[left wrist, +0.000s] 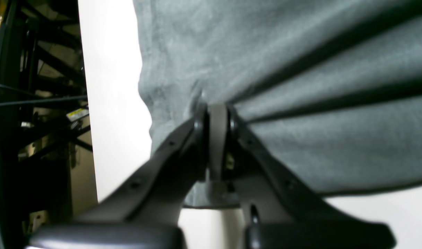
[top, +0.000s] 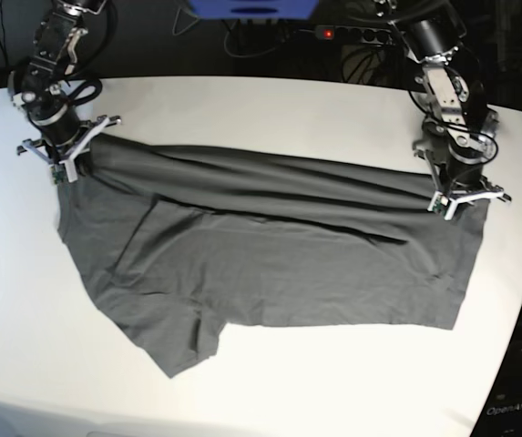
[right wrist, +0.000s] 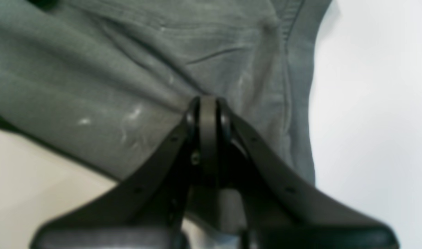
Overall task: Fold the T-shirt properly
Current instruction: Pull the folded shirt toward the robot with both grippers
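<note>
Item: dark charcoal-grey cotton T-shirt (top: 270, 255), on white table (top: 270, 100). 1 lengthwise fold begun; left gripper (left wrist: 217, 116) and right gripper (right wrist: 208, 107) each clenched on fabric. Remaining folds outstanding.

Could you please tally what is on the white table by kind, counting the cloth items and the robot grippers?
T-shirt, dark grey: 1
Grippers: 2, the left gripper and the right gripper, each with fingers shut on the shirt's edge
Table, white: 1
Total: 4
</note>
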You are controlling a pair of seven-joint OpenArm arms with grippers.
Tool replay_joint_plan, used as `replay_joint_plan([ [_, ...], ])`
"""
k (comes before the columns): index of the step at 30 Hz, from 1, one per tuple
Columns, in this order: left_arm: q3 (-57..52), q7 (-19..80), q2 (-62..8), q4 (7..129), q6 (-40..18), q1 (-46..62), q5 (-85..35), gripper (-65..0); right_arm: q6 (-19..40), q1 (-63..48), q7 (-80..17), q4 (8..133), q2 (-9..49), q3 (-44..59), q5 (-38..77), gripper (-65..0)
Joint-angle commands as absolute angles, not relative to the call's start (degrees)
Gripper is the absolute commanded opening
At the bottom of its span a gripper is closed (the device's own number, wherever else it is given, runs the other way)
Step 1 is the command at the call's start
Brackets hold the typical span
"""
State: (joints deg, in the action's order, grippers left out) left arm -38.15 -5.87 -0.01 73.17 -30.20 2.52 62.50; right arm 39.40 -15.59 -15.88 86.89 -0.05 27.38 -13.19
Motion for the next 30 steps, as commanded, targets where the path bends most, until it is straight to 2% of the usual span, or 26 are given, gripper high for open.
replay_joint_plan([
  [1,-38.81,3.38,0.57,72.04,-36.18,6.20,67.21,-62.5,40.00,-19.12,-29.58,85.32,-0.13,28.00,-22.46,-64.7],
  [20,-38.64,2.86,7.16,80.22,-36.18,15.69,66.95,-62.5,40.00,-28.62,-14.99,85.32,-2.42,36.00,-22.37,-64.7],
  [30,-38.46,2.86,8.48,80.22,-36.18,19.12,66.86,-62.5,40.00,-28.35,-12.09,85.05,-1.45,38.99,-22.37,-64.7],
])
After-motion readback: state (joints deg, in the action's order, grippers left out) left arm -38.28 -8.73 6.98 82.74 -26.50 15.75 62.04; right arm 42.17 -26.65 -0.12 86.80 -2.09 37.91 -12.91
